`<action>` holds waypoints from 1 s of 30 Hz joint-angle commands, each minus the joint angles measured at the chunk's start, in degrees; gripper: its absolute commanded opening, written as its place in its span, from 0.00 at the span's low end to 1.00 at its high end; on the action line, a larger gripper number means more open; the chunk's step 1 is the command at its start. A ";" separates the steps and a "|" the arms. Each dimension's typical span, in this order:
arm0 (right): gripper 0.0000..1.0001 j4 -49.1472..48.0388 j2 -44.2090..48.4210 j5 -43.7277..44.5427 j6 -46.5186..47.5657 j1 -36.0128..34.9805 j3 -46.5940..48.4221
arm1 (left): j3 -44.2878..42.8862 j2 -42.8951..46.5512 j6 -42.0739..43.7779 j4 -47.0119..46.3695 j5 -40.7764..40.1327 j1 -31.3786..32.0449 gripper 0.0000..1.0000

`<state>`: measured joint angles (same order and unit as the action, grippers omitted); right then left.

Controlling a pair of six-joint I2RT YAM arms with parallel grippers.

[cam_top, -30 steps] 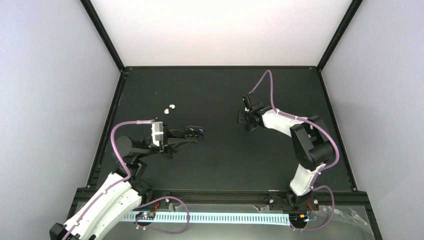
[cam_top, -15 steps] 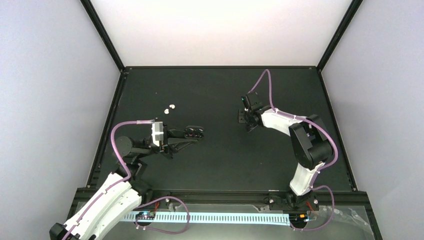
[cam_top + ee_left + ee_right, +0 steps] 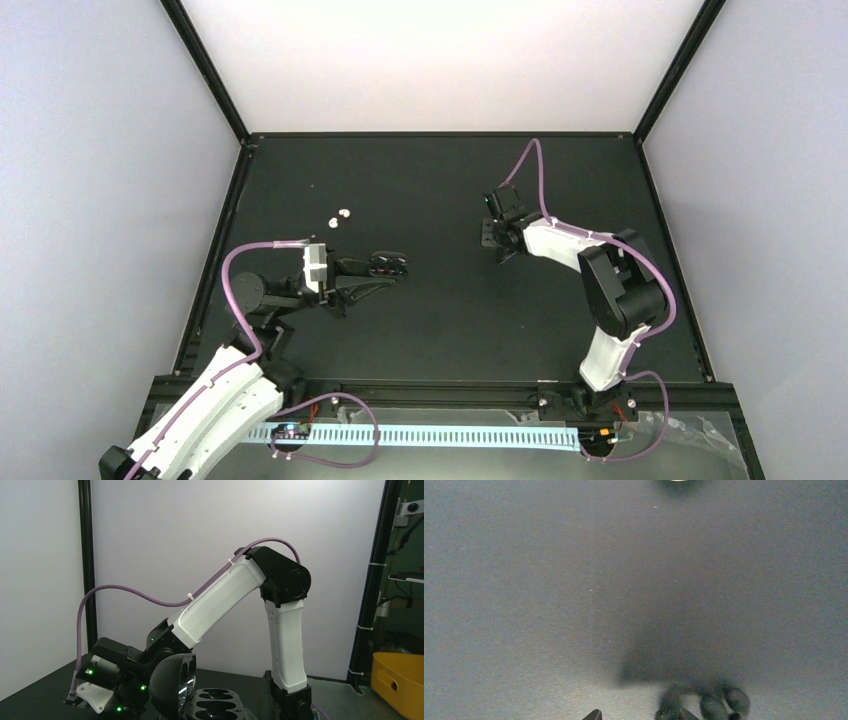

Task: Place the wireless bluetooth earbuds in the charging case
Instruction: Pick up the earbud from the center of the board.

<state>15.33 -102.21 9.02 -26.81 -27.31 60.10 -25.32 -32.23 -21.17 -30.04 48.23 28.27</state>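
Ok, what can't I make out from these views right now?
Right gripper: open or shut unclear; tiny from above, fingertips blurred and cut by the right wrist view's bottom edge.
White blob: cut by that view's top edge, unidentifiable.
Tiny white rounded earbuds: too small from above to tell orientation.
Black oval charging case: lower part cut by the left wrist view's bottom edge.

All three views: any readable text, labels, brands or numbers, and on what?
None readable anywhere.
The charging case, right arm and yellow bin show no markings.
The slotted strip at the near edge has slots only, no numbers.
Right wrist view is too blurred to tell.
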 commanded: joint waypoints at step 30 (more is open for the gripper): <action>0.19 0.29 5.05 1.99 0.71 -0.02 -5.36 | -0.61 0.49 0.34 -1.21 0.39 0.56 0.01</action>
<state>17.15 -98.50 11.44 -25.89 -27.27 55.53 -25.32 -32.23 -21.19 -30.06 48.23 28.60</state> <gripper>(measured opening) 0.209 0.223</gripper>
